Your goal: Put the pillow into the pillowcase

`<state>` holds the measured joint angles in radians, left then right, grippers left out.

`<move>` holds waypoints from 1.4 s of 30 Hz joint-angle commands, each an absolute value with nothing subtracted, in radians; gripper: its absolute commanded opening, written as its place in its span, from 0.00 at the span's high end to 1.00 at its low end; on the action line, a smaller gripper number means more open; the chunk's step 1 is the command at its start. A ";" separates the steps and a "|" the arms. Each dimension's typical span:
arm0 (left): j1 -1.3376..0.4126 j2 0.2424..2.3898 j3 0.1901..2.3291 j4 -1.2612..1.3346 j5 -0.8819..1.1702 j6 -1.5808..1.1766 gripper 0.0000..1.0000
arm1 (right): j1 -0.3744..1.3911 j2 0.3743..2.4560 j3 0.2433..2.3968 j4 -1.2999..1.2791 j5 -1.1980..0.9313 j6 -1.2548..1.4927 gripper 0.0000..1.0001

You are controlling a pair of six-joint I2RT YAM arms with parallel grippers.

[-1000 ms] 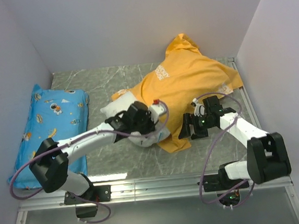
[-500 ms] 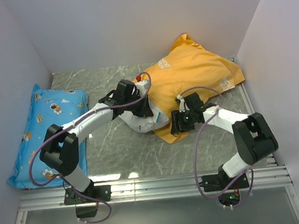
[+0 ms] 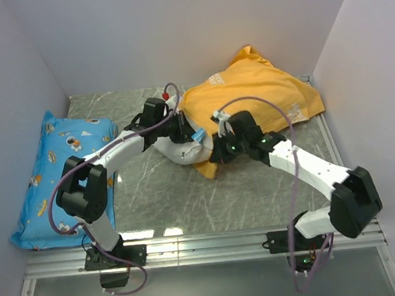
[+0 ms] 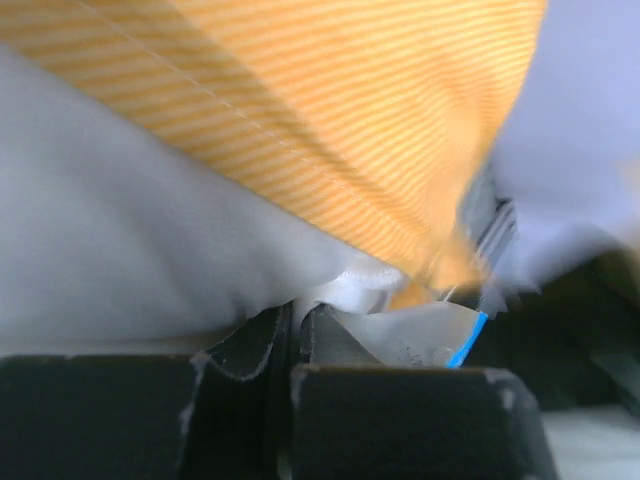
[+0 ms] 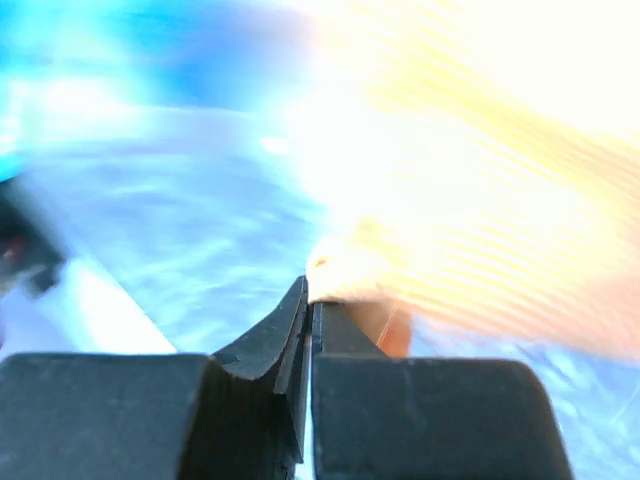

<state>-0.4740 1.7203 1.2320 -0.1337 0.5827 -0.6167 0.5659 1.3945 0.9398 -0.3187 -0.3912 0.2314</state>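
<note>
The orange pillowcase (image 3: 262, 94) lies at the back right, mostly flat with loose folds. The white pillow (image 3: 176, 152) sticks out of its left opening, the rest hidden inside. My left gripper (image 3: 185, 130) is at that opening, shut on a fold of the pillow (image 4: 120, 250) just under the pillowcase hem (image 4: 330, 120); a white tag with a blue stripe (image 4: 430, 335) hangs beside the fingers. My right gripper (image 3: 217, 153) sits at the case's near left corner, shut on the orange pillowcase edge (image 5: 345, 270). The right wrist view is blurred.
A blue cartoon-print pillow (image 3: 67, 163) lies along the left wall. White walls close in the left, back and right sides. The grey marble tabletop (image 3: 188, 197) shows in front of the arms, and a metal rail (image 3: 206, 247) runs along the near edge.
The right gripper has gone from open to shut and moved left onto the case's near corner. The left gripper has carried the pillow back, deeper into the case.
</note>
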 commanded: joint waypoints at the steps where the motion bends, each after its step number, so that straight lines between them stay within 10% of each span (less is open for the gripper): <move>1: -0.469 1.735 1.252 0.157 0.583 -0.788 1.00 | 0.675 1.282 1.170 -0.277 -0.647 0.201 1.00; 6: -0.474 1.743 1.206 0.290 0.551 -0.957 1.00 | 0.765 1.547 1.585 -0.403 -1.024 0.212 1.00; 13: -0.433 1.691 1.148 0.184 0.534 -0.875 1.00 | 0.733 1.562 1.416 -0.496 -1.088 0.077 1.00; 17: -0.426 1.590 1.046 0.060 0.526 -0.702 1.00 | 0.660 1.536 1.460 -0.737 -1.017 -0.104 0.32; 20: -0.426 1.516 0.971 -0.087 0.514 -0.456 1.00 | 0.519 1.488 1.607 -0.905 -0.993 -0.162 0.04; 29: -0.751 1.224 0.804 -0.364 0.318 0.413 0.98 | 0.241 1.609 1.693 -0.871 -0.410 -0.173 0.14; 32: -0.735 1.131 0.781 -0.400 0.284 0.452 0.75 | 0.258 1.739 1.744 -0.903 -0.414 -0.166 0.14; 36: -0.418 1.098 0.915 -0.469 0.596 0.312 0.16 | 0.357 1.776 1.542 -0.893 -0.454 -0.261 0.22; 42: -0.167 1.328 1.156 -0.491 0.748 0.077 0.01 | 0.481 1.629 1.204 -0.703 -0.416 -0.360 0.24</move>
<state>-0.2329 1.2457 1.0748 -0.4683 0.6212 0.1959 0.4110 1.7100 1.3167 -0.6567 -0.4118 -0.2928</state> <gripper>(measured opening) 0.992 0.765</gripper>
